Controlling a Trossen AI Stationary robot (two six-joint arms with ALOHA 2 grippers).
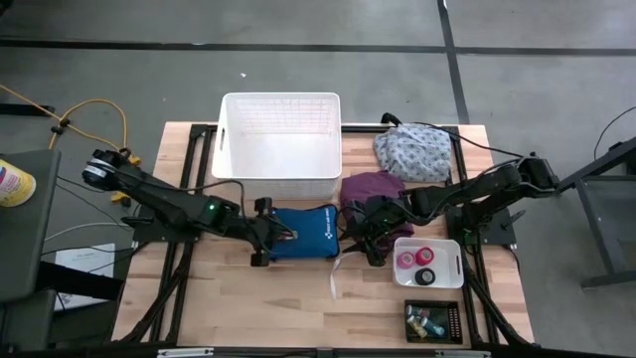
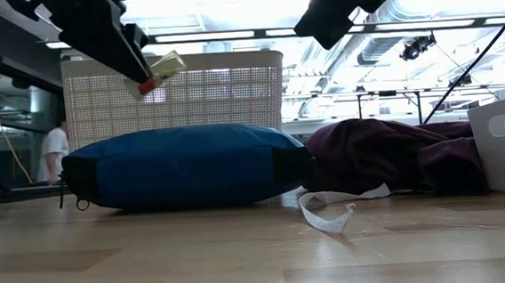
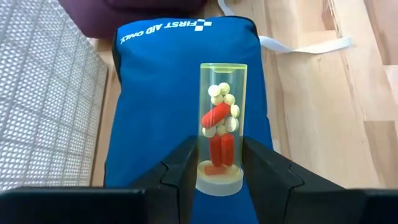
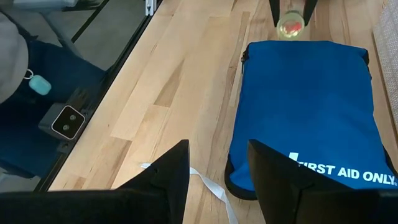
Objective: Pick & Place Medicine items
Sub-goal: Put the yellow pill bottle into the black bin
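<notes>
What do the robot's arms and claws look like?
Both arms are black and jointed. The left arm shows a small green light and a round silvery base. Each claw, left claw and right claw, has two dark, flat, blunt fingers.

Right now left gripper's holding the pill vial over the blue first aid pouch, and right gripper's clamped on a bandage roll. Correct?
Not quite. The left gripper does hold the pill vial over the blue first aid pouch, but the right gripper holds nothing: the right wrist view shows its fingers apart and bare above the pouch's edge.

two dark jointed arms [image 1: 169,204] — black cabling, matte black wedge-shaped fingers [image 3: 180,171]
</notes>
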